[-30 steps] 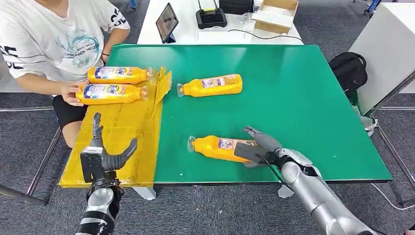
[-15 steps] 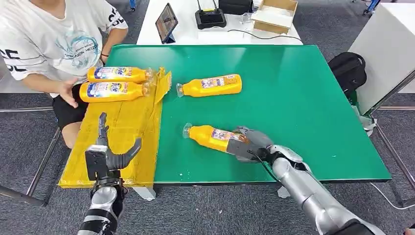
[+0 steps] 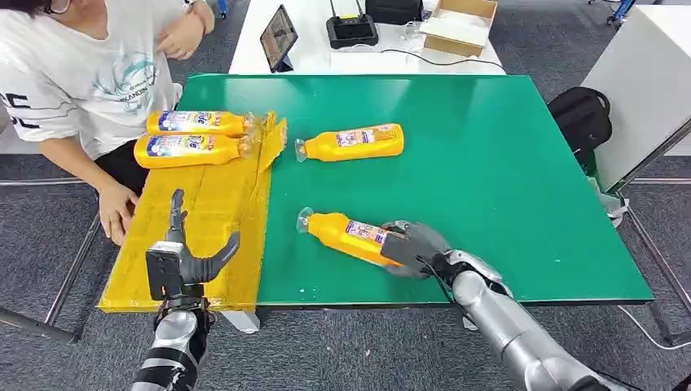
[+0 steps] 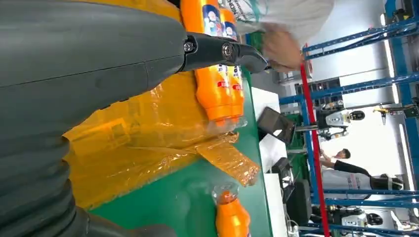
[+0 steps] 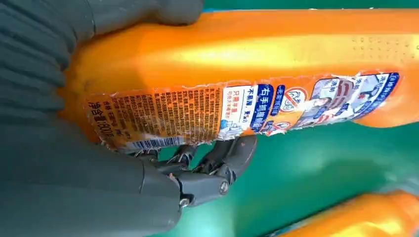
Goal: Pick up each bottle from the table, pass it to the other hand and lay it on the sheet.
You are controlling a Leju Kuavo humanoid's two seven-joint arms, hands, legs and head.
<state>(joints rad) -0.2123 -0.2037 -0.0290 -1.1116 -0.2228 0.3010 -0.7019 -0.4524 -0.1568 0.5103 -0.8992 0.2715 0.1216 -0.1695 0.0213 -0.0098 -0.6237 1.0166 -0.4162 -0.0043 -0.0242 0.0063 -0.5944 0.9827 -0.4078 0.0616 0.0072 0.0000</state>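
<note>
The right hand point(image 3: 411, 248) gripped the base of an orange bottle point(image 3: 346, 234) that lay on its side near the front of the green bench point(image 3: 489, 163), its clear cap pointing left and far. The wrist view showed fingers point(image 5: 217, 165) curled under the bottle's body, thumb over the top, and a printed label with blue and white panels and a barcode. The left hand point(image 3: 183, 257) was held upright over the near part of the yellow sheet point(image 3: 212, 212), fingers and thumb spread wide, holding nothing. A second bottle point(image 3: 350, 142) lay on the bench farther back, near the sheet's crumpled right edge. Two more bottles point(image 3: 191, 137) rested side by side at the sheet's far end. A seated person point(image 3: 81, 73) in a white T-shirt was at the far left. Behind the bench, a white desk point(image 3: 310, 53) carried a tablet point(image 3: 278, 37) and a cardboard box point(image 3: 459, 24); the floor point(image 3: 49, 244) was grey carpet.
</note>
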